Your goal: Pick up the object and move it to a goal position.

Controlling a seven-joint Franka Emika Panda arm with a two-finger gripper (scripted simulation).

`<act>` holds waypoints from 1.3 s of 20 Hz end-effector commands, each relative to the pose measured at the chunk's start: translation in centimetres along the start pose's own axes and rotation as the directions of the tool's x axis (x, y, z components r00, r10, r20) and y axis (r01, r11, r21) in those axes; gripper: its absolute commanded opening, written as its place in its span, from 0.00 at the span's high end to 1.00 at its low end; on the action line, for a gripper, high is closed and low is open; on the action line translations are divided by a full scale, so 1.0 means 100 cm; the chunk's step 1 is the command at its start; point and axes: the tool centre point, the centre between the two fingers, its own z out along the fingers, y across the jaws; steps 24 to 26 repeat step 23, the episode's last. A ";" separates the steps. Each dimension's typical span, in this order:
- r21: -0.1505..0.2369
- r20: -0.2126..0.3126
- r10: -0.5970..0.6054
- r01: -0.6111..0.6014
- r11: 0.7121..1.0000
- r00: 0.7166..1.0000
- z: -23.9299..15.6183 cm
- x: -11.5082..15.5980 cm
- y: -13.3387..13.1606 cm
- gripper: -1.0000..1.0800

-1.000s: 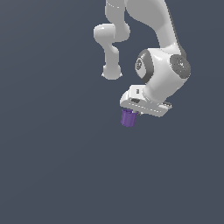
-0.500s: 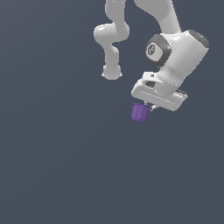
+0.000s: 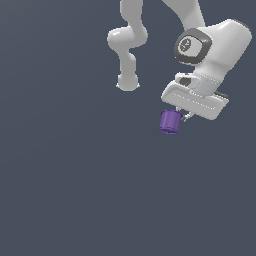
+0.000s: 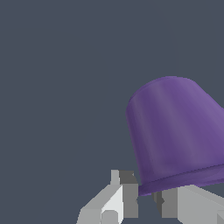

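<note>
Panda arm carries purple cup above the grey floor

The white gripper is clamped on the purple cup at its wider rim, so the cup hangs below the tilted hand, its narrower closed end pointing away. It is likely in transit toward a goal; no goal marker is visible.

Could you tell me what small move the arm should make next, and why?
Probably carry on moving the cup toward the goal without opening. The gripper appears shut on the cup, which hangs beneath it, and in the wrist view the cup sits right at the fingers. No goal marker is visible, so I cannot give a direction.
</note>
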 end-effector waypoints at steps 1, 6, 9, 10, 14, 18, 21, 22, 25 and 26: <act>0.003 -0.044 0.021 -0.021 1.000 0.999 -0.009 -0.001 -0.006 1.00; 0.006 -0.118 0.055 -0.054 0.999 0.992 -0.024 -0.004 -0.016 1.00; 0.008 -0.152 0.070 -0.070 0.998 0.986 -0.030 -0.005 -0.020 1.00; 0.008 -0.161 0.075 -0.074 0.997 0.984 -0.032 -0.006 -0.022 1.00; 0.009 -0.193 0.089 -0.089 0.996 0.977 -0.038 -0.007 -0.026 1.00; 0.009 -0.212 0.098 -0.098 0.995 0.972 -0.041 -0.008 -0.029 1.00; 0.009 -0.218 0.101 -0.101 0.995 0.971 -0.042 -0.009 -0.030 1.00; 0.008 -0.219 0.101 -0.101 0.995 0.971 -0.042 -0.009 -0.030 1.00; 0.008 -0.219 0.101 -0.101 0.995 0.971 -0.042 -0.009 -0.030 1.00; 0.008 -0.219 0.101 -0.101 0.995 0.971 -0.042 -0.009 -0.030 1.00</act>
